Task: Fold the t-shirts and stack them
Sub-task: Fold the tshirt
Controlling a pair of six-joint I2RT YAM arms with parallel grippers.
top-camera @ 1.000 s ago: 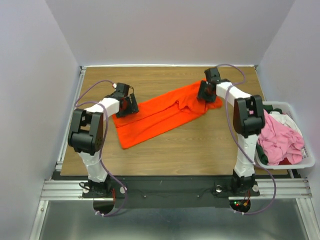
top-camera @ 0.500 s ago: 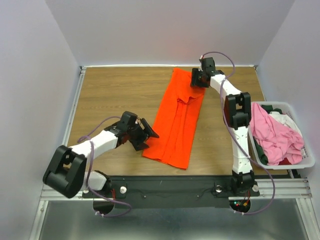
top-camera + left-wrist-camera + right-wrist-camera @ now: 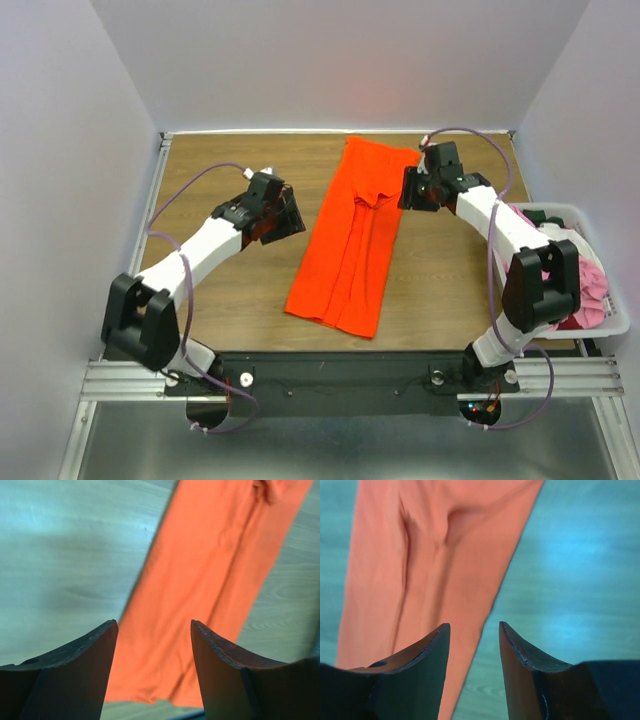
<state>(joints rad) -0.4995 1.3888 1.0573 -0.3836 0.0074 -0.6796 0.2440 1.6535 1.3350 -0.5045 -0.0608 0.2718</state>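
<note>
A plain bright orange t-shirt (image 3: 352, 240) lies flat on the wooden table, folded into a long narrow strip that runs from the far edge toward the near edge. My left gripper (image 3: 290, 216) hovers just left of the strip's middle, open and empty; in the left wrist view the orange t-shirt (image 3: 210, 575) shows between and beyond the left gripper (image 3: 154, 626). My right gripper (image 3: 406, 190) hangs over the strip's right edge near its far end, open and empty. Under the right gripper (image 3: 474, 626) the cloth edge of the t-shirt (image 3: 430, 555) crosses the gap. Other t-shirts, pink (image 3: 590, 288) among them, sit in a bin.
A white plastic bin (image 3: 622, 322) stands at the table's right edge, partly behind my right arm's elbow. Bare wood (image 3: 220, 160) shows left of the shirt and at the right front. White walls close in the table on three sides.
The shirt, held stretched across the table a second ago, now lies released in a lengthwise strip. My left gripper has moved from the strip's near-left corner up beside its middle; the right drew back from the far end.
</note>
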